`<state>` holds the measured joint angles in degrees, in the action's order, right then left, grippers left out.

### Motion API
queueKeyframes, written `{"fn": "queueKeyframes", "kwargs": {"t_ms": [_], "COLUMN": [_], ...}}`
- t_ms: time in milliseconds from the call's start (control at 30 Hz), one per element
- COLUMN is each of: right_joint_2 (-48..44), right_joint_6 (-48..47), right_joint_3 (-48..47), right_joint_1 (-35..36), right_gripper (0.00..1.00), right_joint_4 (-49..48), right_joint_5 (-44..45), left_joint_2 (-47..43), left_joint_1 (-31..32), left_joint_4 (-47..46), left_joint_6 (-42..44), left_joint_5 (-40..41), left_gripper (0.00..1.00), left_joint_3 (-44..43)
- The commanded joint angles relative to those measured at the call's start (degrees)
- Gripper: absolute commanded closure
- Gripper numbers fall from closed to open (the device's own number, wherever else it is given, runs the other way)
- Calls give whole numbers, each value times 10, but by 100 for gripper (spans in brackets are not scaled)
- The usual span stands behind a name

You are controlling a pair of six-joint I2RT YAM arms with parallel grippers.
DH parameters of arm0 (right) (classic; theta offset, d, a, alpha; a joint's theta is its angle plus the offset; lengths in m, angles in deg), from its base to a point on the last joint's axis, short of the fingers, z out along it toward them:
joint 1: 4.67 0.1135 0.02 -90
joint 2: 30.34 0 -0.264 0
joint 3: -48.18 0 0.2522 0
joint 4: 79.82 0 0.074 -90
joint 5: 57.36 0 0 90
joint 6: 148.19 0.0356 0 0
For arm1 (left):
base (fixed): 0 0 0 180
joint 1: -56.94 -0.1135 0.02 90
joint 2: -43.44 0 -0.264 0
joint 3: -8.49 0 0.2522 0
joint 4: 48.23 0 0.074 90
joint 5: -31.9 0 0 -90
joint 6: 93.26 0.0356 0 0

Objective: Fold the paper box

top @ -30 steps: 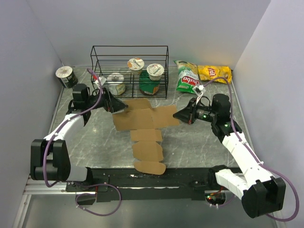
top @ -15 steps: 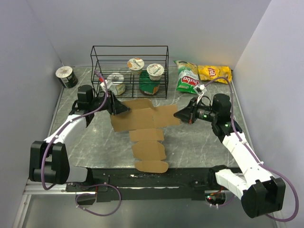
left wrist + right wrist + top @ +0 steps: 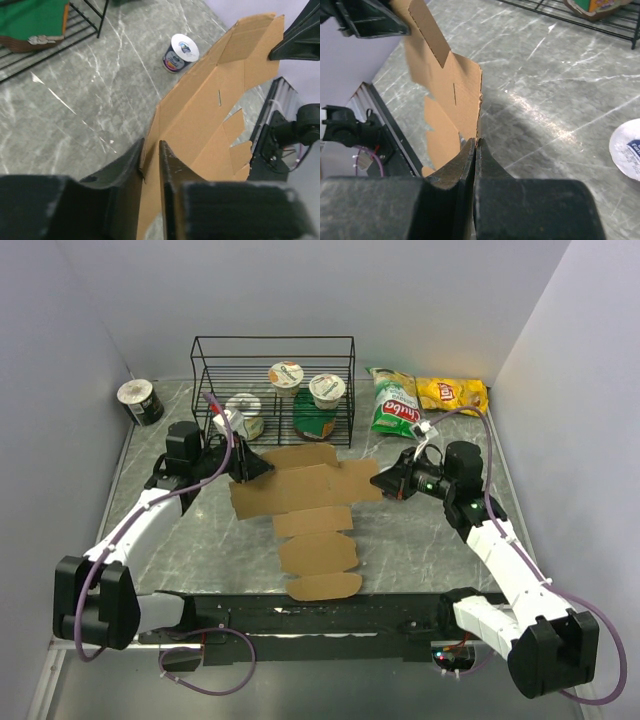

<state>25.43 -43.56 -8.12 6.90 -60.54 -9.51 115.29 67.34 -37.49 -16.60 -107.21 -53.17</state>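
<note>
**Two grippers at the ends of the flat box sheet**

The flat brown cardboard box sheet (image 3: pixel 300 490) is in the middle of the grey stone table (image 3: pixel 400 540). Its long flaps reach toward the near edge. The right gripper (image 3: pixel 383 483) is pinched tight on the sheet's right edge. The left gripper (image 3: pixel 250 468) has a jaw on each side of the left edge, but I cannot tell if it squeezes. If that hold is loose, the sheet may slip and drop. If the arms pull apart, the card could rip.
</note>
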Motion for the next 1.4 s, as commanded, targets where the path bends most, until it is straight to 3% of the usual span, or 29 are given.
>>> {"fn": "queueKeyframes", "kwargs": {"t_ms": [0, 167, 300, 367, 433, 467, 567, 600, 767, 833, 933, 1033, 1167, 1367], "right_joint_2": [1, 3, 5, 8, 11, 13, 17, 17, 5, -9, -38, -57, -58, 17], "right_joint_6": [-10, -13, -15, -10, 0, 6, 15, 19, 133, 171, 316, 430, 477, 573], "right_joint_3": [9, 11, 17, 17, 13, 11, -6, -12, -38, -33, 14, 74, 86, 94], "right_joint_1": [-3, -1, 1, 2, 2, 1, 1, 1, 1, 1, 4, 33, 97, 143], "right_gripper": [100, 100, 100, 100, 82, 60, 14, 11, 7, 7, 7, 8, 8, 9], "right_joint_4": [-21, -17, -15, -12, -4, 3, 23, 28, 78, 83, -1, -99, -129, -214], "right_joint_5": [22, 27, 41, 49, 71, 72, 73, 85, 181, 178, 128, 131, 221, 240], "left_joint_2": [-27, -30, -33, -44, -62, -69, -97, -104, -132, -133, -125, -116, -116, -113], "left_joint_1": [16, 38, 61, 64, 72, 77, 105, 124, 189, 206, 243, 282, 327, 372], "left_joint_4": [-8, -1, 1, -1, -9, -10, -4, -5, -7, -5, -1, 4, 2, -1], "left_joint_6": [24, 38, 46, 48, 53, 57, 82, 88, 127, 154, 172, 188, 204, 222], "left_joint_5": [35, 67, 118, 138, 185, 210, 294, 311, 406, 428, 477, 513, 557, 598], "left_gripper": [81, 85, 98, 99, 99, 99, 99, 99, 99, 99, 99, 99, 99, 99], "left_joint_3": [-2, -1, 1, 6, 14, 23, 35, 39, 60, 62, 65, 67, 76, 87]}}
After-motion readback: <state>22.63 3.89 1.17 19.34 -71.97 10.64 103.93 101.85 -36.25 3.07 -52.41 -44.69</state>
